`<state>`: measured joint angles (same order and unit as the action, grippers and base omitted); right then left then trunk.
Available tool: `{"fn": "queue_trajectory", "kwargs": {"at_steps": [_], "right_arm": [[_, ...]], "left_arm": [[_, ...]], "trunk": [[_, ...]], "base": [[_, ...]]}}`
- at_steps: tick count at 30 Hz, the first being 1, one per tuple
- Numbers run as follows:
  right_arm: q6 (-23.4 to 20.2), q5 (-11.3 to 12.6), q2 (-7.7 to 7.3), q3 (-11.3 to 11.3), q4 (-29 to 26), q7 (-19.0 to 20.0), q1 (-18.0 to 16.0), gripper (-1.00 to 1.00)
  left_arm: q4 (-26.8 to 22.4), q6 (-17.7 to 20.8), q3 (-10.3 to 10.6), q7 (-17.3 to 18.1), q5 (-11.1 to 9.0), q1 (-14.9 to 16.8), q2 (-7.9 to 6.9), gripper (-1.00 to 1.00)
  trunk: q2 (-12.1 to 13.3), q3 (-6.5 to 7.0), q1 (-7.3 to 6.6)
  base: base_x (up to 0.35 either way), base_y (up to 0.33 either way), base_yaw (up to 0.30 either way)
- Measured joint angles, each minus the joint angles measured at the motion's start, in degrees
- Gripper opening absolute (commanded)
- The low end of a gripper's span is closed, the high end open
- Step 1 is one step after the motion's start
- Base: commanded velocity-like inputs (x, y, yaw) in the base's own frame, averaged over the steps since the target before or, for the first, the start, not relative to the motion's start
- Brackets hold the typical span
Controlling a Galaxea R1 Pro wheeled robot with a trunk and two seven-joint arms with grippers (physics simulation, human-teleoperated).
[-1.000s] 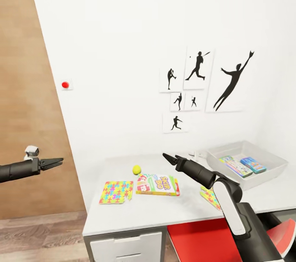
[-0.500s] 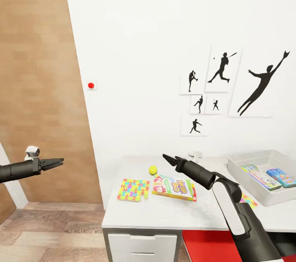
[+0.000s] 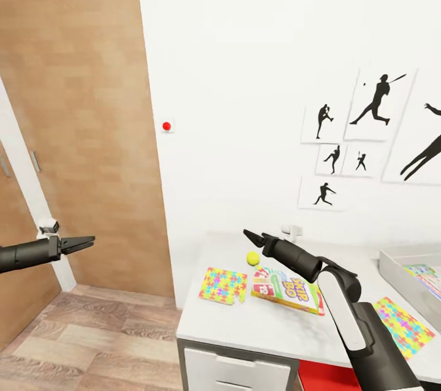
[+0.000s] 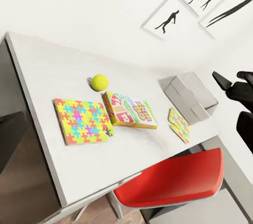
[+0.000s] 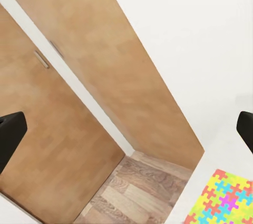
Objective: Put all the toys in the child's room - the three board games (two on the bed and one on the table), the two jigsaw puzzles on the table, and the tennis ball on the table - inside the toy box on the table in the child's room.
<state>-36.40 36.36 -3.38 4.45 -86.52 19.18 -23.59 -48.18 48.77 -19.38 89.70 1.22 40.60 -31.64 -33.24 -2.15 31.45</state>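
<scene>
While our right gripper hovers apart and empty well away from the tennis ball, with the SKIP-BO box beside it, we don't risk nudging the ball off the table; left gripper looks apart.

On the tabletop, the ball is lying behind the game, one puzzle sitting to its left, the other lying to its right before the box.
</scene>
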Motion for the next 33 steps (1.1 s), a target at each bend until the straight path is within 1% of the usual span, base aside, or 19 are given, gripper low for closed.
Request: {"fn": "queue_trajectory", "kwargs": {"at_steps": [6,14,23,26,28,30,32,33], "right_arm": [[-0.1,0.1,-0.07,-0.2,0.0,0.2,0.0,1.0],[0.0,0.1,-0.08,-0.4,0.0,0.5,0.0,1.0],[-0.2,0.4,0.01,-0.6,0.2,0.2,0.0,1.0],[-0.3,0.3,0.11,-0.7,2.1,-0.3,0.0,1.0],[-0.2,0.3,0.17,-0.7,3.6,-0.7,-0.1,1.0],[-0.1,0.2,0.26,-0.6,5.2,-2.0,-0.1,1.0],[-0.2,0.2,0.33,-0.3,6.0,-4.1,-0.1,1.0],[-0.4,0.3,0.46,-0.2,6.5,-6.1,-0.1,1.0]], "left_arm": [[0.0,-0.1,0.0,0.0,0.0,0.0,-0.12,1.0],[0.0,-0.1,0.0,0.0,0.0,0.0,-0.17,1.0],[0.0,-0.2,0.0,0.0,0.1,0.0,-0.24,1.0],[0.0,-0.2,0.0,0.0,0.2,0.0,-0.25,1.0],[0.0,-0.1,0.0,0.0,0.2,0.0,-0.19,1.0],[0.0,-0.1,0.1,0.0,0.3,0.0,-0.04,1.0],[0.0,0.0,0.2,0.0,0.4,0.0,0.06,1.0],[0.0,0.0,0.2,0.0,0.4,0.0,0.12,1.0]], "trunk": [[0.0,-0.02,0.01],[0.0,-0.01,0.01],[0.0,0.17,0.01],[0.0,0.22,0.01],[0.0,0.24,0.01],[0.0,0.24,0.01],[0.0,0.24,0.01],[0.0,0.25,0.02]], "base": [[0.03,0.017,0.026],[0.017,0.185,-0.016],[0.007,0.093,-0.233],[0.0,0.058,-0.151],[0.0,0.023,-0.06],[0.0,0.009,-0.025],[0.0,0.005,-0.013],[0.0,0.002,-0.006]]}}
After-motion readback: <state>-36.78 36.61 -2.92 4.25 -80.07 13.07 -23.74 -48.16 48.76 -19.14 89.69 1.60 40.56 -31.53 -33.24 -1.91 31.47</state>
